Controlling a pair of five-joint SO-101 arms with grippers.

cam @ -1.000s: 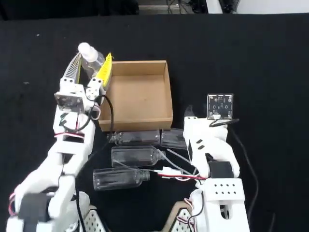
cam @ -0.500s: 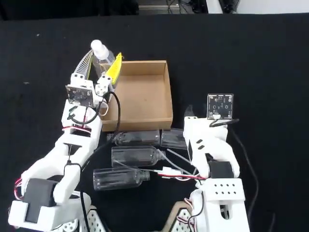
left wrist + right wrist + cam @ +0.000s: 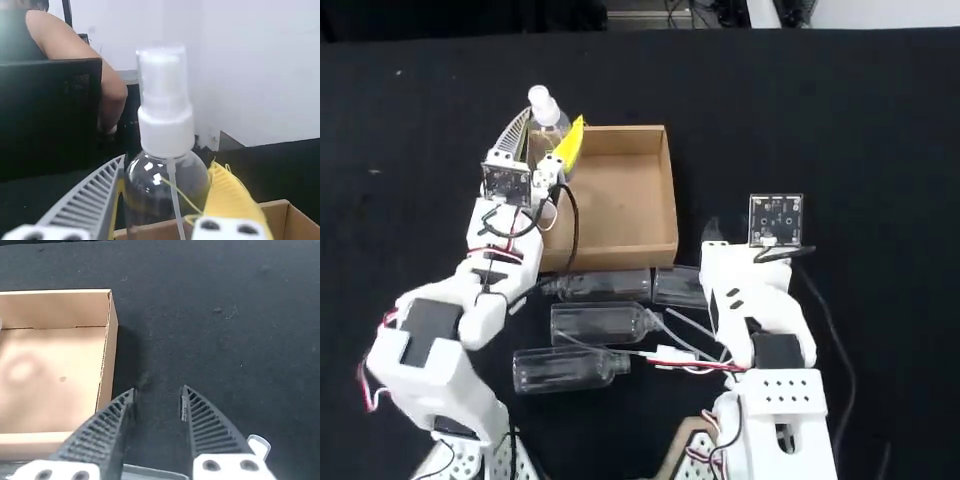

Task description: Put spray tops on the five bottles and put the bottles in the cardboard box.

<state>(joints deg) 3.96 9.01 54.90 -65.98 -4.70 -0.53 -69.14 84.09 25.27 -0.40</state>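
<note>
It looks like a lab workroom: a black-draped counter point(image 3: 860, 120) bears two white robot arms point(image 3: 760, 300), loose cables point(image 3: 685, 12) lie past its far edge, and a plain white wall point(image 3: 260, 70) stands beyond the left claw point(image 3: 167, 165).

Even, diffuse light from overhead falls on the matte black worktop point(image 3: 860, 110), which stays dull and dark; soft glints line the clear bottles point(image 3: 600, 323) lying on it; in the left wrist view a bright white wall point(image 3: 255, 65) backlights the spray bottle point(image 3: 165, 180), with small highlights on its shoulder; beside the cardboard box point(image 3: 107, 355) a soft shadow darkens the worktop.
</note>
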